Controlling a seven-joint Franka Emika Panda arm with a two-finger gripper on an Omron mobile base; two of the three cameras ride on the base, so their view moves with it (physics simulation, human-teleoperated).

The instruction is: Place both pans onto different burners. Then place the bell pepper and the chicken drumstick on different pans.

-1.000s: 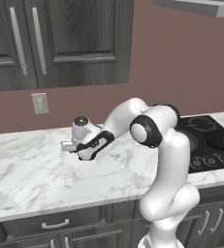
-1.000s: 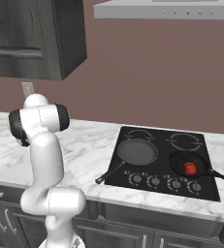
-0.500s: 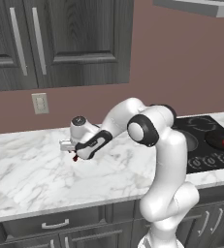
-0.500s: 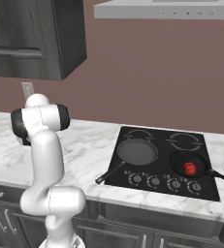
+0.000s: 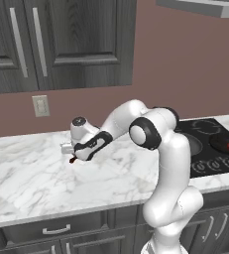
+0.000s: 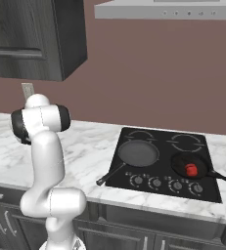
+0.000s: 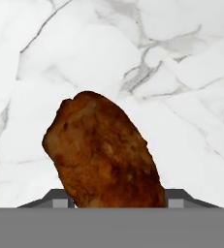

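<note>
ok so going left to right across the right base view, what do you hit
wall outlet → robot arm → grey pan → bell pepper sitting in the black pan, whose handle runs off to the right

Item: occlusions and cut-offs

Chicken drumstick [image 7: 104, 152]: lower end cut off at the bottom of the hand view; bone end unseen. Hand [image 5: 70, 154]: fingertips too small in the left base view to tell. Smaller pan [image 6: 195, 166]: handle runs off the right edge.

No legible text — none anywhere
</note>
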